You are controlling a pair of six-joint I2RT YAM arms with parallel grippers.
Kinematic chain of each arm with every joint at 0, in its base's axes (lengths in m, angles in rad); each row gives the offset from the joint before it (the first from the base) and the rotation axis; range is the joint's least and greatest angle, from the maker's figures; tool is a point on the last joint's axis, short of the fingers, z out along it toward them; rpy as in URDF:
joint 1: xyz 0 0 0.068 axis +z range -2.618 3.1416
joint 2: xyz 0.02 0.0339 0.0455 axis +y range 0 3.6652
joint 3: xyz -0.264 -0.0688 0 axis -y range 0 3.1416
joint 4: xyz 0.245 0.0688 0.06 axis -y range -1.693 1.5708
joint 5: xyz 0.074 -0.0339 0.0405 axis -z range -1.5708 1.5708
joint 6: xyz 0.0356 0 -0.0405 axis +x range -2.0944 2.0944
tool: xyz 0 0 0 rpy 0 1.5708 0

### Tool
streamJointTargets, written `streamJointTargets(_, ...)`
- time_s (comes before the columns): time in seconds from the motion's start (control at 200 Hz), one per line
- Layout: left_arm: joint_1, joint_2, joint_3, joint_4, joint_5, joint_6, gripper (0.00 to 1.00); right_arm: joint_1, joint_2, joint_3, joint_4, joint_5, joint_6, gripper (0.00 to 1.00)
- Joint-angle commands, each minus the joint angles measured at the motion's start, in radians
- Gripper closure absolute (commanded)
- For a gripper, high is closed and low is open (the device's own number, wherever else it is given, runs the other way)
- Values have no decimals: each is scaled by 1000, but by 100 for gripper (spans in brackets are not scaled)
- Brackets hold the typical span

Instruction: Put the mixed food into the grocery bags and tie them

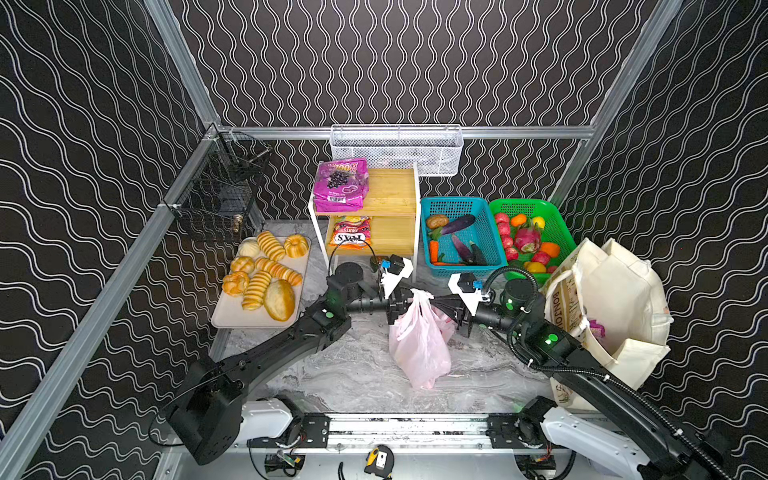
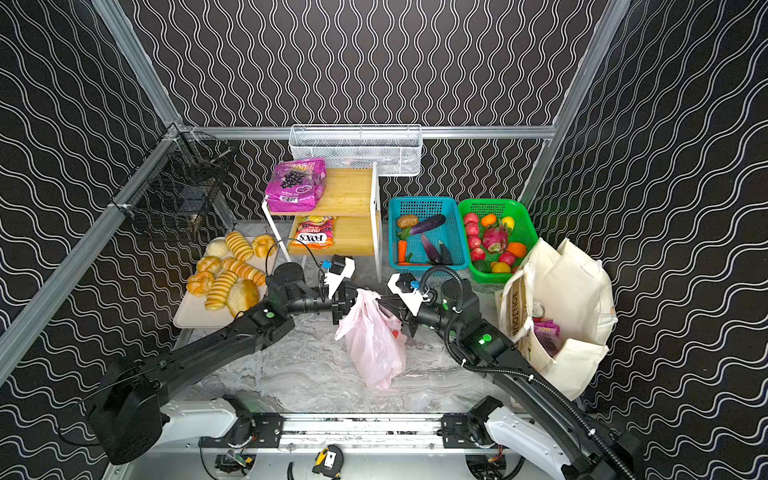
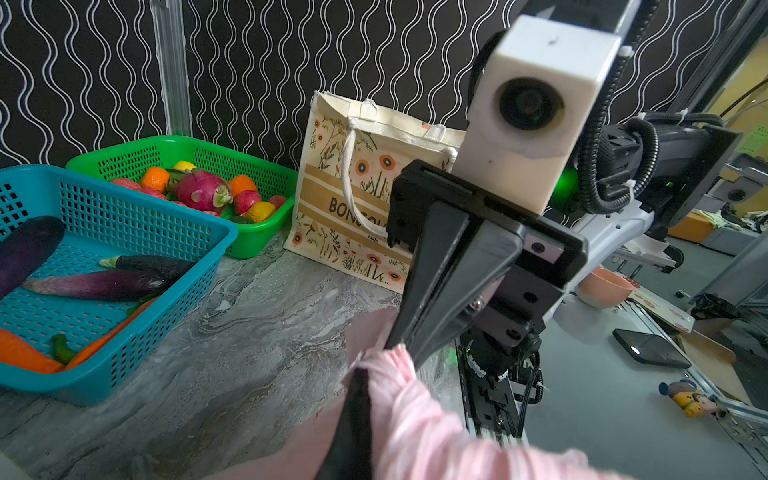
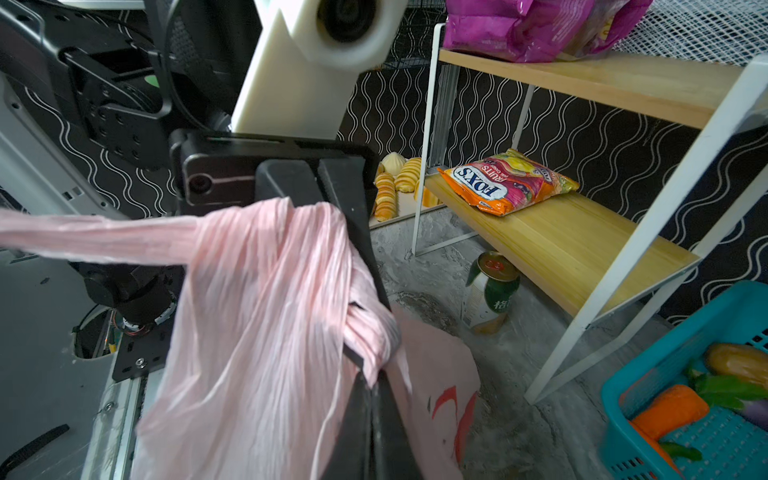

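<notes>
The pink plastic bag [image 1: 419,345] is held up over the centre of the counter [image 1: 332,374], its body hanging down and its top drawn up between the two arms. The left end effector [image 1: 405,305] reaches in from 9 o'clock and the right end effector [image 1: 436,308] from 3 o'clock, and they meet almost tip to tip at the bag's gathered top. Both are closed, and each pinches a bunched strip of the pink plastic. In the wrist views the crinkled film wraps around the dark fingers.

The cream tote [image 1: 615,291] stands open at 3 o'clock against the side wall, with a magenta packet [image 1: 596,328] showing inside it. At 12 o'clock, the two-tier shelf [image 1: 392,195] carries the magenta grape-print pouch [image 1: 340,185] on its upper board and the Fox's pouch [image 1: 351,232] on its lower one. In the right wrist view, a drink can [image 4: 490,291] stands upright on the counter just beside the shelf's lower board.

The blue basket [image 1: 457,201] and green basket [image 1: 519,203] sit side by side at about 1 o'clock, holding vegetables and fruit. The bread tray [image 1: 232,311] lies at 9 to 10 o'clock.
</notes>
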Motion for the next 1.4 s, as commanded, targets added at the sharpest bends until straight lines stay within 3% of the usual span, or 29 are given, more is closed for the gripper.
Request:
streamJointTargets(0.0, -3, -6, 19, -32, 13, 35, 94, 1, -7, 13, -7, 37, -5, 100)
streamJointTargets(0.11, -3, -8, 39, -89, 17, 63, 96, 1, -18, 13, -8, 81, 11, 100)
streamJointTargets(0.22, -3, -20, 36, -114, -6, 75, 87, 1, -28, 13, -21, 82, 5, 100)
streamJointTargets(0.45, -3, -36, 38, -154, -11, 106, 92, 1, -27, 28, -73, 78, 0, 100)
streamJointTargets(0.561, -3, -31, 39, -146, 12, 97, 100, 1, -26, 33, -74, 42, -8, 94)
streamJointTargets(0.811, -2, -13, 44, -103, 49, 54, 100, 1, -14, 32, -68, -8, -22, 68)
streamJointTargets(0.871, -1, -10, 46, -101, 55, 47, 100, 1, -18, 24, -58, -6, -31, 66)
streamJointTargets(0.991, -2, -9, 45, -98, 48, 38, 100, 1, -49, -12, -23, 15, -60, 68)
streamJointTargets(1.131, -1, -13, 36, -81, 37, 28, 100, 1, -72, -29, -34, 59, -87, 81)
streamJointTargets(1.301, -1, -7, 37, -84, 37, 26, 100, 1, -54, -5, -58, -25, -52, 90)
streamJointTargets(1.396, -2, 0, 41, -75, 48, 18, 100, 1, -35, -20, 5, -103, 6, 86)
